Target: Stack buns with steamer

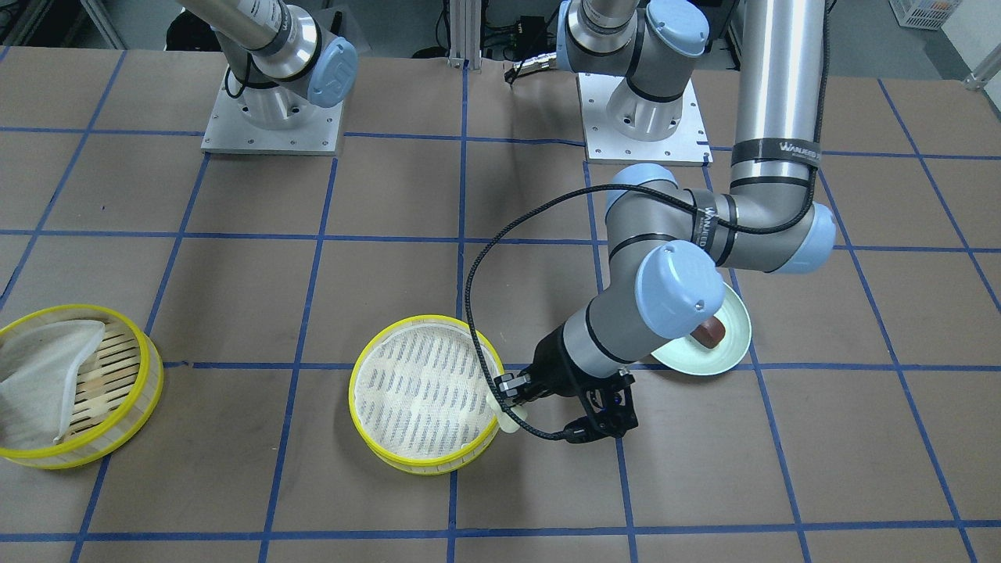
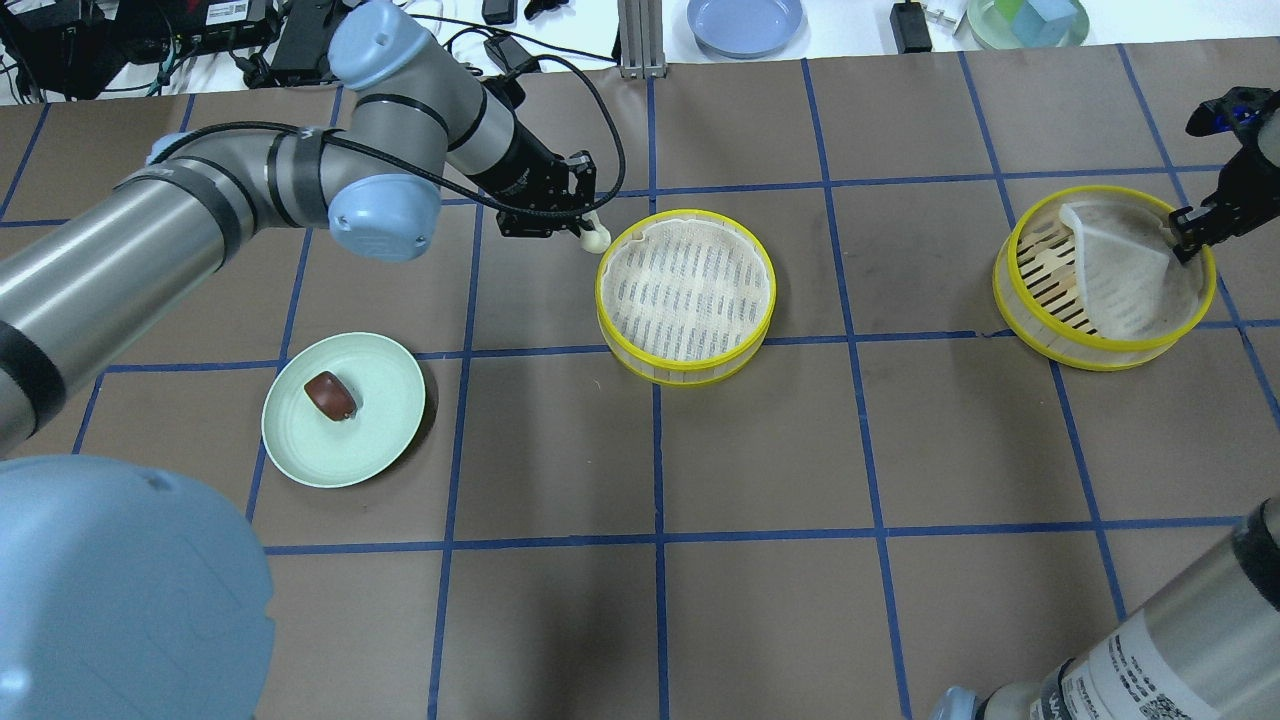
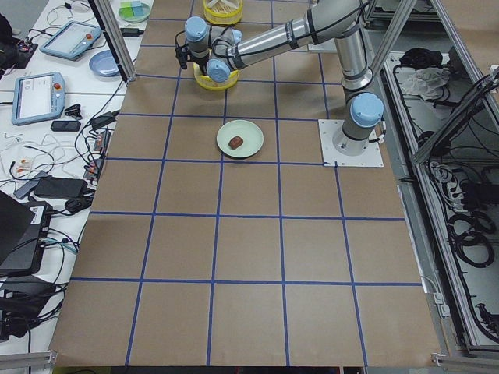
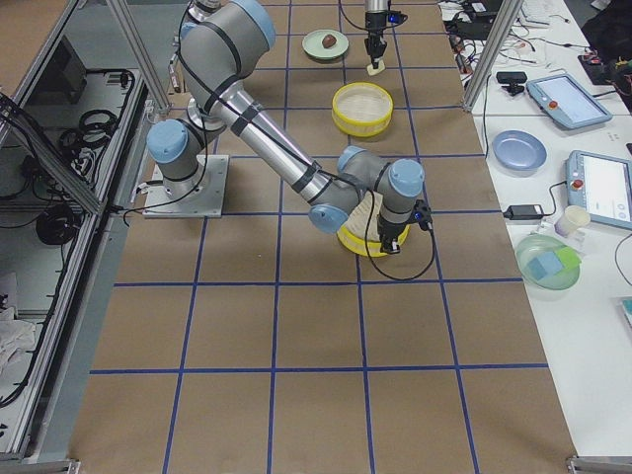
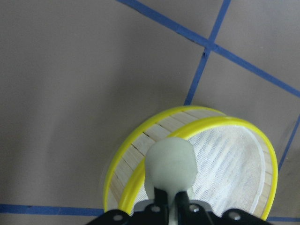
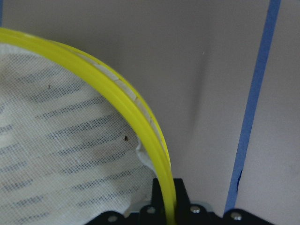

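Both clenched — left gripper (image 2: 589,226) pinches the cream bun (image 5: 170,164) by the middle tier (image 2: 690,368), right gripper (image 2: 1186,240) grips the other tier (image 2: 1090,350) at its rim.

Brushed-silver arm tubes (image 1: 782,78) carry round pale-blue joint caps (image 1: 679,289) and white-lettered black bands (image 1: 752,148). A black cable (image 1: 468,301) loops at nine o'clock of the left wrist (image 1: 602,332); square white baseplates (image 1: 272,141) show screws.

Overhead looks forward and down on the worktop (image 2: 560,620); front faces back, steeply. Side views sit far off, lengthwise. Wrist cameras up close, and left shares the middle steamer tier (image 5: 138,151) with overhead.
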`<act>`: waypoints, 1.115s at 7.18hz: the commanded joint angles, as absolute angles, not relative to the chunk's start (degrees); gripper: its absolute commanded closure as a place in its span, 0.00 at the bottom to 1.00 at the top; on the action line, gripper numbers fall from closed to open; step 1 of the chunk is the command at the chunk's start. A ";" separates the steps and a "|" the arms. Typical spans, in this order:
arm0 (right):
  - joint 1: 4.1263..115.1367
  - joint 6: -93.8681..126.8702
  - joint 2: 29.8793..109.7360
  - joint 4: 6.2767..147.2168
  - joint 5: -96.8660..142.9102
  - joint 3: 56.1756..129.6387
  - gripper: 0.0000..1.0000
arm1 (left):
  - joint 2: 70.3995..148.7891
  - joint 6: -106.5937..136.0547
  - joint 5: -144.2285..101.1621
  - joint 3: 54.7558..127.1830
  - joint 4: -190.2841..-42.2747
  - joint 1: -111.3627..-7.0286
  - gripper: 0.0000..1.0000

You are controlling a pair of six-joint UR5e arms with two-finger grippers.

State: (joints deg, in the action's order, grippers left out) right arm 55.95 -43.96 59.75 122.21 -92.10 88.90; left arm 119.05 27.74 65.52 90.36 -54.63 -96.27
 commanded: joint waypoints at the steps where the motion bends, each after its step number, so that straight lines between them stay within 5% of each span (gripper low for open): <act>1: 56.25 -43.86 61.43 121.82 -91.58 88.42 1.00 | 120.50 32.06 65.65 91.83 -54.05 -99.83 0.60; 2: 56.51 -43.86 63.18 121.03 -91.58 88.42 1.00 | 119.71 32.86 67.22 93.06 -54.05 -100.37 0.16; 3: 56.69 -43.86 64.76 119.37 -91.41 88.50 1.00 | 118.84 35.39 67.67 93.25 -54.23 -100.55 0.00; 8: 69.49 -25.79 70.13 115.31 -92.20 88.51 1.00 | 118.47 42.09 66.97 93.08 -53.96 -101.86 0.00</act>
State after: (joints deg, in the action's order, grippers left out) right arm 65.68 -31.00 69.12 116.02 -91.99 88.50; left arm 118.33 40.76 67.10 93.08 -54.00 -101.49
